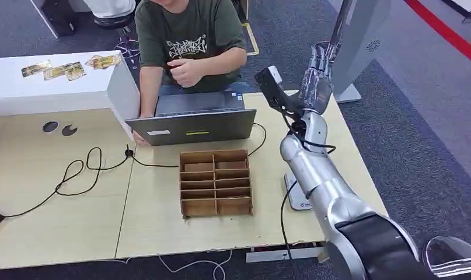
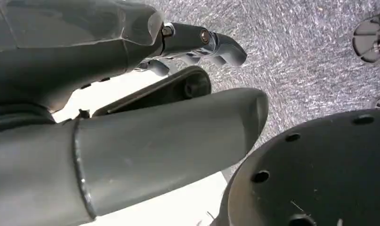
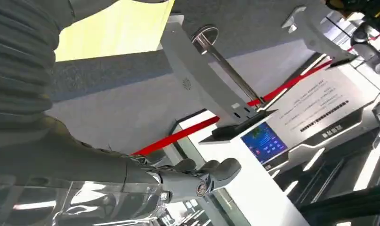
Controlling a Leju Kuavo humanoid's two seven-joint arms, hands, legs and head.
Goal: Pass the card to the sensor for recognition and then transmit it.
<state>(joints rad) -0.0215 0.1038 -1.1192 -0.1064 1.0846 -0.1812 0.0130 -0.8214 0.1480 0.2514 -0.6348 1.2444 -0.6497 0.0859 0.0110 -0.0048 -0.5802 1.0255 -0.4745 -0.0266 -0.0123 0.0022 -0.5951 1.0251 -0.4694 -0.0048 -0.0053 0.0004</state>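
**Right hand raised beside the kiosk, nothing held**

Right hand (image 1: 321,58) lifted beyond the table's (image 1: 58,216) far corner, fingers (image 3: 211,172) loosely extended, empty. Left hand (image 2: 197,44) hanging over carpet, fingers extended, empty. Cards (image 1: 60,70) lying on white box (image 1: 52,87), far left.

Head view: high on the body, looking forward and down over the tabletop (image 1: 63,221), wooden organiser (image 1: 215,182) mid-frame, right arm rising at the right. Left wrist view: very close behind the left hand (image 2: 131,117), facing grey carpet (image 2: 296,56). Right wrist view: close behind the right hand (image 3: 145,181), turned, facing a white kiosk (image 3: 197,80). Shared with the head view: kiosk (image 1: 361,41) and red barrier belt (image 1: 449,35).
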